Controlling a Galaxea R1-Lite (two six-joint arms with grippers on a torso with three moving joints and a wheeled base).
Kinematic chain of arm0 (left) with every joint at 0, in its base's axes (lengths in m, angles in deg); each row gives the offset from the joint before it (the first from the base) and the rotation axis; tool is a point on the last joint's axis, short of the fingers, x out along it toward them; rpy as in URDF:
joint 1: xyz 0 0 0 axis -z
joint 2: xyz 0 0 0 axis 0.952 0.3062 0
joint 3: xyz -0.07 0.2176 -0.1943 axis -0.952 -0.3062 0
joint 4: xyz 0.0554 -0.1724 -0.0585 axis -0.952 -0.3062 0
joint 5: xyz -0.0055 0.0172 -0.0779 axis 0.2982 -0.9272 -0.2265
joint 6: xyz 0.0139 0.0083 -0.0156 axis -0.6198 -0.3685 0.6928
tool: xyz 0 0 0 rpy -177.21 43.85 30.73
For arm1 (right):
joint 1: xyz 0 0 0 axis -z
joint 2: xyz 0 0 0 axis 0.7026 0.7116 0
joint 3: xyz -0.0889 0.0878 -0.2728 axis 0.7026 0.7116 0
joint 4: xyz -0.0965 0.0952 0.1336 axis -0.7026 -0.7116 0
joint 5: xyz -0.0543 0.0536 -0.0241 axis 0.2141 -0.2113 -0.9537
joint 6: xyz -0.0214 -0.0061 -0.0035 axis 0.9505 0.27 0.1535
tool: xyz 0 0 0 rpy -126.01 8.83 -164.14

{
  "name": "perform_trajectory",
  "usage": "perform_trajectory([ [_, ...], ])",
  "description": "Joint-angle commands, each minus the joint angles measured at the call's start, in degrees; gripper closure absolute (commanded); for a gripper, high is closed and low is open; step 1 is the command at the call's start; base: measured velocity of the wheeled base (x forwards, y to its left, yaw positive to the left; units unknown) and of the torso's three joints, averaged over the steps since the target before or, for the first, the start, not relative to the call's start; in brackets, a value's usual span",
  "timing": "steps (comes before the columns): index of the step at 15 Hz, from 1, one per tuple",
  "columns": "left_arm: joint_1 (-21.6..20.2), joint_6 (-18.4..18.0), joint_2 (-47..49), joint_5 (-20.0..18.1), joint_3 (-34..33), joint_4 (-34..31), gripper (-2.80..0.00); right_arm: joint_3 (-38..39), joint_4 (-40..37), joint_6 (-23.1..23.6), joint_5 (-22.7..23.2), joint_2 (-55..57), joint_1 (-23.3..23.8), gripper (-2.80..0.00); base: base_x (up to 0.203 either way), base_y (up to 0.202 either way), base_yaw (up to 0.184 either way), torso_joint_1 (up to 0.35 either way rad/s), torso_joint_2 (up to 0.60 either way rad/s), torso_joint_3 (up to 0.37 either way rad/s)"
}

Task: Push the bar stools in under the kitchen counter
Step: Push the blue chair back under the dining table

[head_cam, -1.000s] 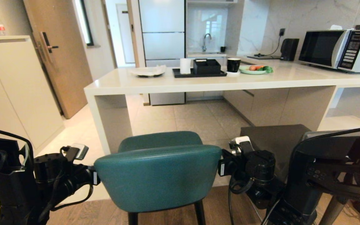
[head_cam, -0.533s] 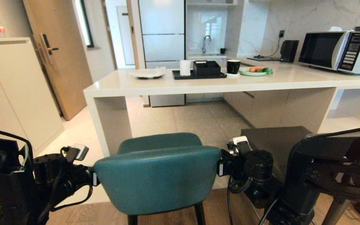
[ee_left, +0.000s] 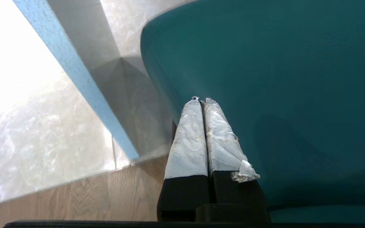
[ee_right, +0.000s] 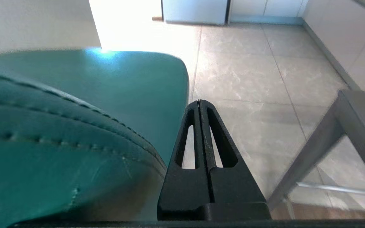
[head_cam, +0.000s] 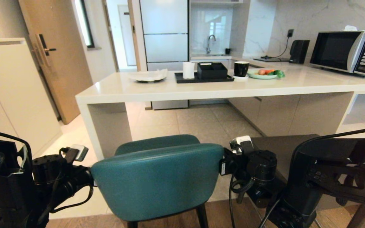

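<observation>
The left gripper (ee_left: 201, 99), its taped fingers pressed together on nothing, sits low in the left of the head view with its tips against the left edge of the teal stool (head_cam: 158, 177) backrest. The right gripper (ee_right: 200, 103), likewise closed and empty, lies along the backrest's right edge at the lower centre-right of the head view, so the two arms flank the stool's back. That stool fills the lower middle of the frame, its seat pointing toward the kitchen bench (head_cam: 201, 90), whose off-white slab crosses the middle of the picture with its end panel at centre left. The dark grey stool (head_cam: 280, 148) stands just right of the teal one, partly hidden behind the right arm (one of its grey legs shows in the right wrist view). On the bench top sit a black tray (head_cam: 182, 79), a black mug (head_cam: 241, 68), a plate of vegetables (head_cam: 266, 74) and, at the far right, a microwave (head_cam: 348, 52).
</observation>
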Motion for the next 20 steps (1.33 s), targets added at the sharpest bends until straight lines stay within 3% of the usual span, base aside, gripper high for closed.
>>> perform_trajectory([
  [1,0.1,0.05,-0.13,-0.09,0.19,0.6,0.0,-0.17,0.4,0.01,-0.16,0.2,0.03,0.0,0.0,0.0,0.0,0.0,0.0,0.0],
  [6,1.74,0.11,-0.53,-0.01,-1.62,0.6,0.0,-3.46,0.4,0.63,-0.02,2.64,0.03,0.0,0.0,0.0,0.0,0.0,0.0,0.0],
  [11,7.37,0.22,-1.12,-0.09,-5.87,0.6,0.0,-10.96,-4.7,1.5,0.01,2.93,0.11,0.0,0.0,0.0,0.0,0.007,0.0,-0.001],
  [15,7.91,0.13,-0.33,0.7,-3.51,0.6,0.0,-8.66,-3.69,1.09,-0.1,3.19,0.82,0.0,0.0,0.0,0.0,0.0,0.0,0.0],
  [20,6.5,0.03,5.23,11.08,7.02,0.6,0.0,-0.41,0.36,1.15,0.06,2.2,1.1,0.0,0.0,0.0,0.0,0.0,0.0,0.0],
])
